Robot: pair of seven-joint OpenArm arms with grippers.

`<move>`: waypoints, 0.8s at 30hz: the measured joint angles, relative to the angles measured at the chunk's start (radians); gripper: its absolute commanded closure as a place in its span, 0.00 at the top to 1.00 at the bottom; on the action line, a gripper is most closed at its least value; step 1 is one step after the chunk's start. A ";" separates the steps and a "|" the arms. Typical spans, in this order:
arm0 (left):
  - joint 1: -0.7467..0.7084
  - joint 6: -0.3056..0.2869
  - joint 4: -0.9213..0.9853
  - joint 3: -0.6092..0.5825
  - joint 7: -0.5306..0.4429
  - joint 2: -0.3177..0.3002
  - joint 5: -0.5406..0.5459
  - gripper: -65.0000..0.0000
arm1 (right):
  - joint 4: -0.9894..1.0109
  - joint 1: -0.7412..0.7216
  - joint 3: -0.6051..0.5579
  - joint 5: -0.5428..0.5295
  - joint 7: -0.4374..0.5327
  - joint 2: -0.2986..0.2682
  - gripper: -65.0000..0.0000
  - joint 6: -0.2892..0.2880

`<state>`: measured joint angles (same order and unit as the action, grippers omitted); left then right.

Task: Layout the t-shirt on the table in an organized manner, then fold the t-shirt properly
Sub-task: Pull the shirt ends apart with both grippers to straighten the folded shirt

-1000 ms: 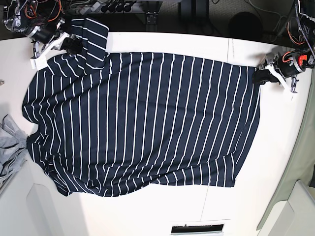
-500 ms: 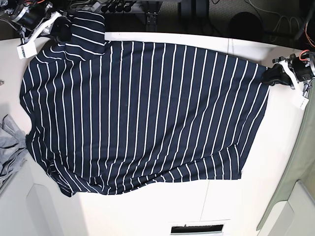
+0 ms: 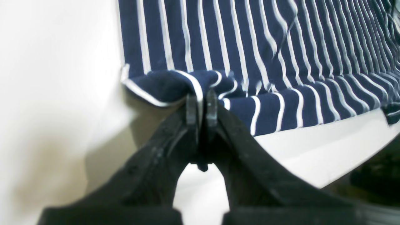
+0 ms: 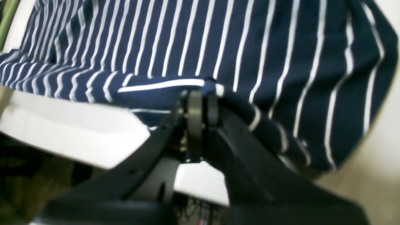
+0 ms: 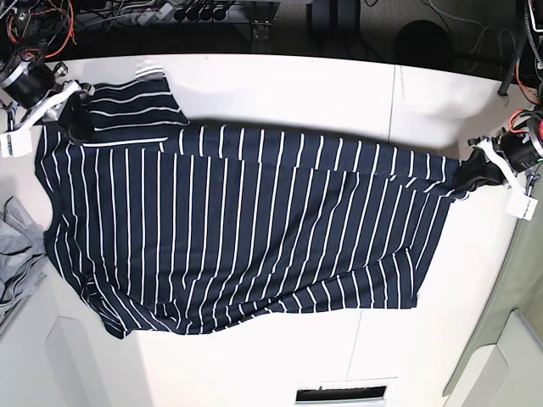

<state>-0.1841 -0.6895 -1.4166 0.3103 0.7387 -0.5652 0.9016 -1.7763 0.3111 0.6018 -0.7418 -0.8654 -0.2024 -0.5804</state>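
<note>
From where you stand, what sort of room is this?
Probably a robotics lab, not a home: a white table with a striped t-shirt spread on it, cable-strung robot arms gripping its corners, and a power strip behind.

Navy white-striped t-shirt [image 5: 237, 229] spread across white table [image 5: 339, 93]; upper edge folded over. Lower hem rumpled; one corner bunched.

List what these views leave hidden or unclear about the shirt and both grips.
- Base view: the left gripper and right gripper are too small to show jaw contact on the t-shirt.
- Right wrist view: motion blur smears the shirt edge.
- Base view: the grey garment is cut off by the frame edge.
- The shirt's underside and collar are not visible.
</note>
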 measured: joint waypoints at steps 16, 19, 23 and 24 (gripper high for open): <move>0.332 0.000 0.377 -0.201 -0.114 0.018 -0.186 0.00 | 0.420 -0.448 -0.024 0.084 0.017 -0.067 0.00 0.000; 0.348 0.000 0.397 -0.201 -0.119 0.026 -0.193 0.18 | 0.488 -0.491 -0.056 0.126 0.027 -0.066 0.00 0.004; 0.348 0.000 0.397 -0.201 -0.127 0.028 -0.191 0.49 | 0.512 -0.483 -0.110 0.130 0.031 -0.067 0.59 0.004; 0.348 0.000 0.397 -0.201 -0.127 0.027 -0.191 0.49 | 0.512 -0.477 -0.116 0.130 0.031 -0.067 0.65 0.005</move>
<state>0.1638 -0.6891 -1.0199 0.1097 0.6121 -0.5377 0.7105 -1.2648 -0.1661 0.4862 -0.6121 -0.8345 -0.2691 -0.5758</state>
